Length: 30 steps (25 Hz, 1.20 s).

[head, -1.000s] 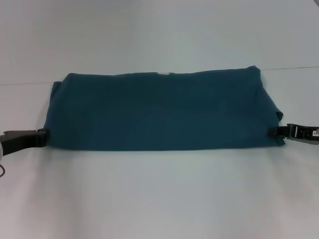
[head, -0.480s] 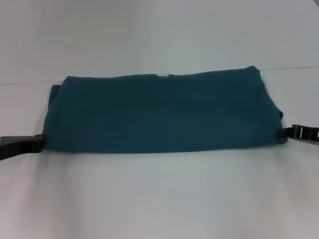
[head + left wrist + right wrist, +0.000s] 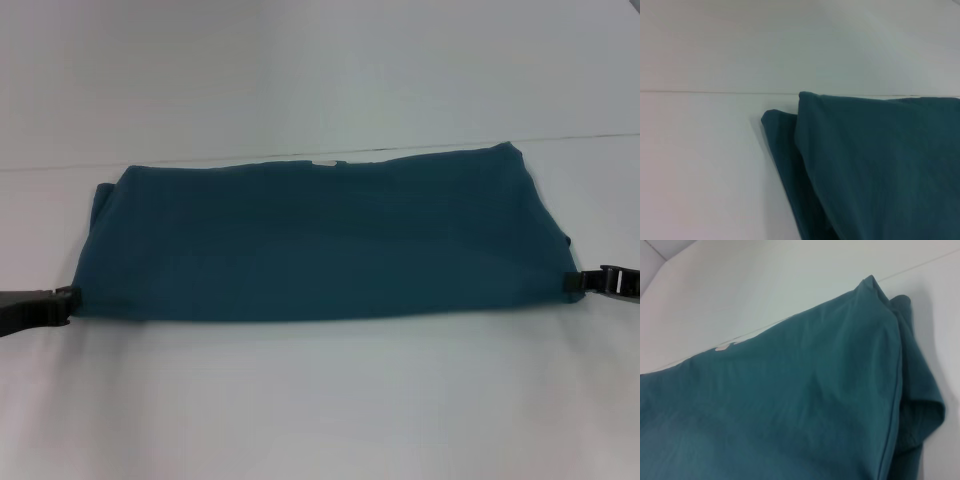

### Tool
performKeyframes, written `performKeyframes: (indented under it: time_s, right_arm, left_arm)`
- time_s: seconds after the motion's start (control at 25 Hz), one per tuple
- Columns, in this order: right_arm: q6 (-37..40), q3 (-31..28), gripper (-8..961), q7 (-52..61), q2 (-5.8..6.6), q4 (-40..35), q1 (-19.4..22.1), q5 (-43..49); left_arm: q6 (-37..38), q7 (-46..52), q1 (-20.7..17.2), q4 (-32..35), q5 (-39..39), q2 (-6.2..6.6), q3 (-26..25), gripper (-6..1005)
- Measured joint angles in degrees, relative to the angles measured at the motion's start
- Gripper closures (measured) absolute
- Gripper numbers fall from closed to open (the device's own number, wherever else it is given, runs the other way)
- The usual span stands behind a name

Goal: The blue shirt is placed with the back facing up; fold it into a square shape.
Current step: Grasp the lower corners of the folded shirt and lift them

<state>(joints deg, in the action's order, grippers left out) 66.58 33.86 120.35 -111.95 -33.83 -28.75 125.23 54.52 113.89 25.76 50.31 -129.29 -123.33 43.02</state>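
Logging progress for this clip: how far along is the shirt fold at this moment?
Partway. The dark teal-blue soft fabric T-shirt already lies folded into a wide doubled band on the white table. In hand: the left gripper and right gripper sit at the band's near corners. Left: the band is much wider than deep, so its ends must fold inward for a square.
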Motion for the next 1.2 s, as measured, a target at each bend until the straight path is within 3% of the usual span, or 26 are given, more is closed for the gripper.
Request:
performKeyframes:
  time_s: [0.68,1.2]
  right_arm:
    - [4.28,-1.16,915,-1.41,-0.92,-1.76,2.83,0.01]
    - [4.08,-2.14,903,-1.70,-0.81,-1.76,3.28,0.01]
  left_arm:
    - [5.22,0.01,-4.89,5.46,0.08,-0.90,-0.11,980]
    - [5.61,-0.01,-5.20,5.66,0.00,-0.91,-0.76,965]
